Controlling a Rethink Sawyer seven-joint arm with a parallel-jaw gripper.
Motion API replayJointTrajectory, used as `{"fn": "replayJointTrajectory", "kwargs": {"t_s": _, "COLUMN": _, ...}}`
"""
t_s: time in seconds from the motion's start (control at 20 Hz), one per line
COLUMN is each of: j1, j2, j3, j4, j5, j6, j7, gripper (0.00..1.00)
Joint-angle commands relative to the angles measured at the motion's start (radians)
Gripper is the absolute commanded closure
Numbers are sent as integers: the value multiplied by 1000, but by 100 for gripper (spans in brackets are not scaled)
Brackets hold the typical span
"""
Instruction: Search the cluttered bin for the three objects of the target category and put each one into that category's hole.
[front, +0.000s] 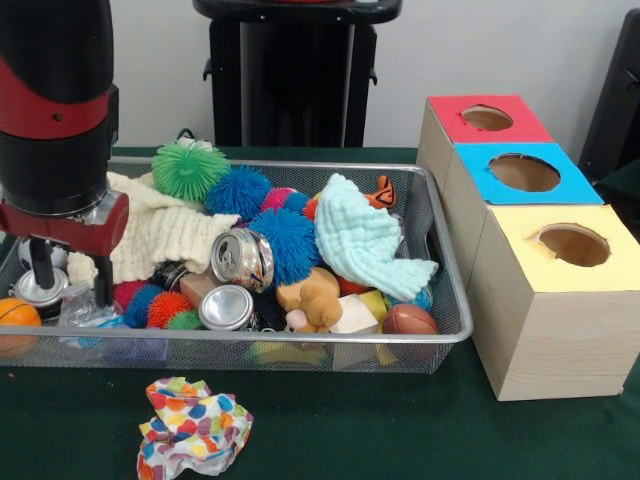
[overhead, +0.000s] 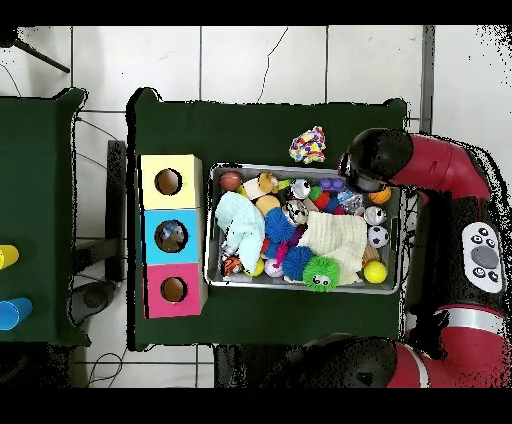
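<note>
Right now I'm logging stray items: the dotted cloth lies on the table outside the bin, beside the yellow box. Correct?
Not quite. The dotted cloth does lie outside the bin, but at the gripper's end, far from the yellow box. The front view shows this.

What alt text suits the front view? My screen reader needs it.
A red and black arm's gripper reaches into the left end of a silver wire-mesh bin cluttered with toys, beside three wooden boxes topped red, blue and yellow.

even indoor light, soft shadows, mild blur
</note>
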Motion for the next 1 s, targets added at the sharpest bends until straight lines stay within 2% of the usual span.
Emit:
{"fn": "replayJointTrajectory", "kwargs": {"t_s": 0.05, "j1": -1, "j2": -5, "j3": -13, "j4": 127, "j5": -12, "j6": -61, "j7": 59, "gripper": 0}}
{"fn": "replayJointTrajectory", "kwargs": {"t_s": 0.15, "j1": 3, "j2": -2, "j3": -27, "j4": 129, "j5": -8, "j6": -76, "j7": 101, "gripper": 0}}
{"fn": "replayJointTrajectory", "kwargs": {"t_s": 0.25, "j1": 18, "j2": -5, "j3": -59, "j4": 139, "j5": -3, "j6": -92, "j7": 182, "gripper": 0}}
{"fn": "replayJointTrajectory", "kwargs": {"t_s": 0.3, "j1": 25, "j2": -6, "j3": -84, "j4": 149, "j5": 9, "j6": -97, "j7": 254, "gripper": 0}}
{"fn": "replayJointTrajectory", "kwargs": {"t_s": 0.5, "j1": 47, "j2": -1, "j3": -154, "j4": 188, "j5": 49, "j6": -138, "j7": 428, "gripper": 0}}
{"fn": "replayJointTrajectory", "kwargs": {"t_s": 0.85, "j1": 90, "j2": 41, "j3": -244, "j4": 201, "j5": 101, "j6": -190, "j7": 567, "gripper": 0}}
{"fn": "replayJointTrajectory", "kwargs": {"t_s": 1.0, "j1": 106, "j2": 61, "j3": -281, "j4": 221, "j5": 109, "j6": -253, "j7": 645, "gripper": 0}}
